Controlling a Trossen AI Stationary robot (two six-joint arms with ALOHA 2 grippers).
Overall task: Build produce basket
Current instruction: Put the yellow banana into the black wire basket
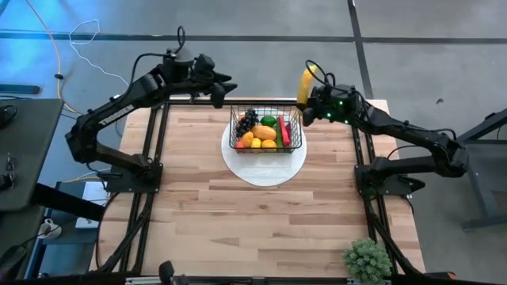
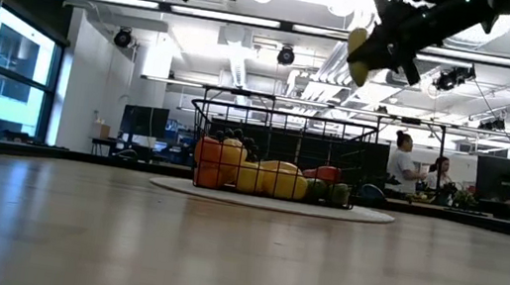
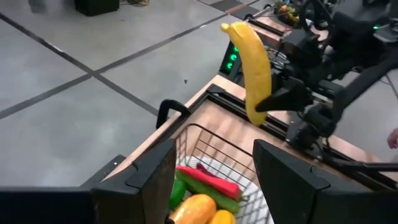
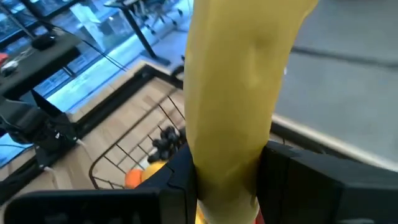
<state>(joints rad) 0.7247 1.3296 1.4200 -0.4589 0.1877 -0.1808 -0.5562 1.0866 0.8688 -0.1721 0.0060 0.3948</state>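
A wooden table (image 1: 238,214) carries a white plate (image 1: 265,169) and a potted plant (image 1: 367,260).

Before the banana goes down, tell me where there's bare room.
Free: the wooden table between the white plate and the potted plant, and the boards either side of the plate. Crowded: the basket, full of produce. The right gripper holds the banana beside it.

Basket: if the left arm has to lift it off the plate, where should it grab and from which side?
Judging from the high view, grip the top rim wire of the basket on its left short side, coming straight down from above. The produce fills the inside, but the rim is bare there, and the open left gripper hovers nearest. The right gripper holds the banana.
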